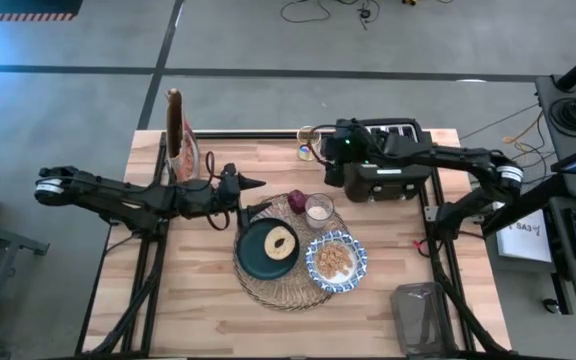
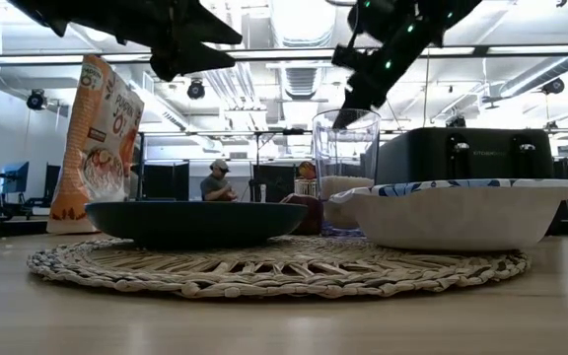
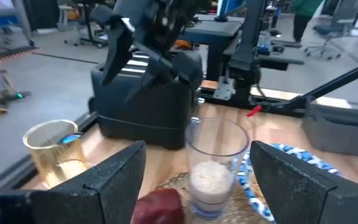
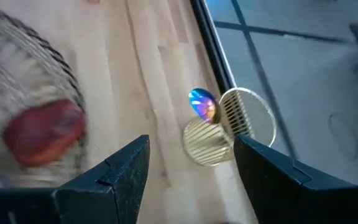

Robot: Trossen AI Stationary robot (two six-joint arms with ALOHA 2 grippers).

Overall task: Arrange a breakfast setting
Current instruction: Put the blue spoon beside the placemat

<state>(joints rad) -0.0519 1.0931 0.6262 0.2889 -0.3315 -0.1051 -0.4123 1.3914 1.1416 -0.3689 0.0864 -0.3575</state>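
Note:
The round woven placemat (image 1: 286, 285) lies mid-table. On it rest the dark teal plate (image 1: 255, 258) with the toasted bread ring (image 1: 280, 243), the blue-and-white bowl (image 1: 335, 260) with cereal, the small clear glass (image 1: 319, 210) with something white at its bottom, and the dark-red fruit (image 1: 297, 200). My left gripper (image 1: 255, 196) is open and empty, just left of the fruit and glass; in its wrist view the glass (image 3: 215, 158) and fruit (image 3: 160, 206) lie ahead between the fingers. My right gripper (image 1: 320, 152) is open and empty, in the air over the far side of the table near a small gold jar (image 4: 229, 127).
A black toaster (image 1: 388, 160) stands at the far right under my right arm. The tall cereal bag (image 1: 178, 135) stands at the far left. A clear container (image 1: 423, 315) sits at the near right corner. People show in the room beyond the table (image 2: 217, 180).

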